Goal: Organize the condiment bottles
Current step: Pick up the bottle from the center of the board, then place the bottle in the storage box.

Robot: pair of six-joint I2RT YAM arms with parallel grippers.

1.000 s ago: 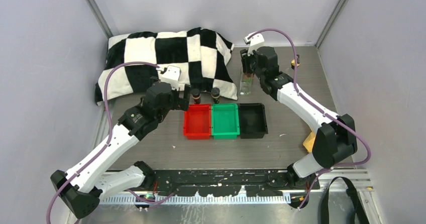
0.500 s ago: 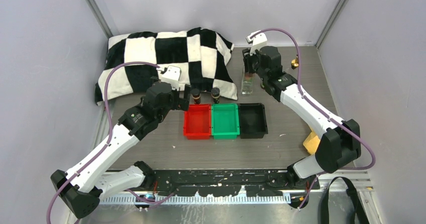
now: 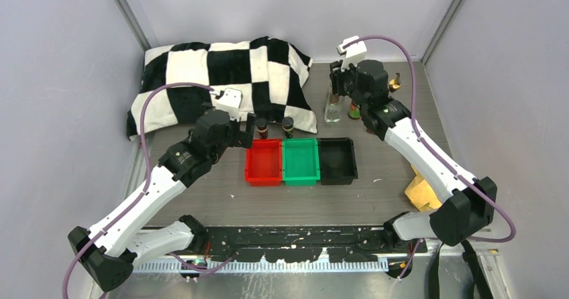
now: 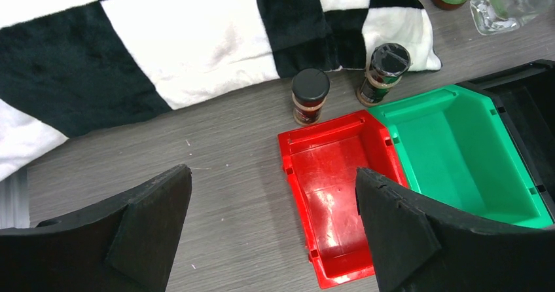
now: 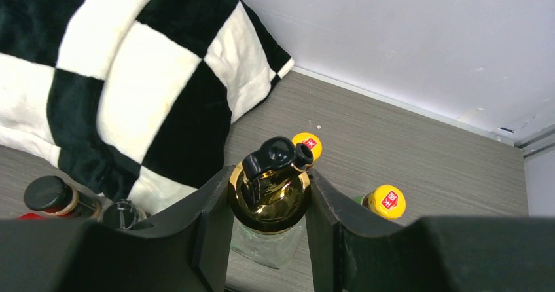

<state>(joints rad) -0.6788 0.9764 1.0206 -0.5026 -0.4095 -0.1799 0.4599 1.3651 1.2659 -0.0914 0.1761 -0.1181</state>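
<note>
right pincer (image 5: 269,195) clamps glass bottle (image 5: 267,243) at gold top | lift it straight, keep upright | your left pincer (image 4: 271,181) gapes empty

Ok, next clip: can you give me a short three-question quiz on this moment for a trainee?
1. True or false: the left claw is holding a black-capped bottle.
2. What is the right claw closed on? A) the glass bottle with gold pourer top B) a yellow-capped bottle C) nothing
3. Count: of the red tray, green tray and black tray, how many have a bottle in them?

Key: 1. False, it is open and empty. 2. A. 3. Zero.
</note>
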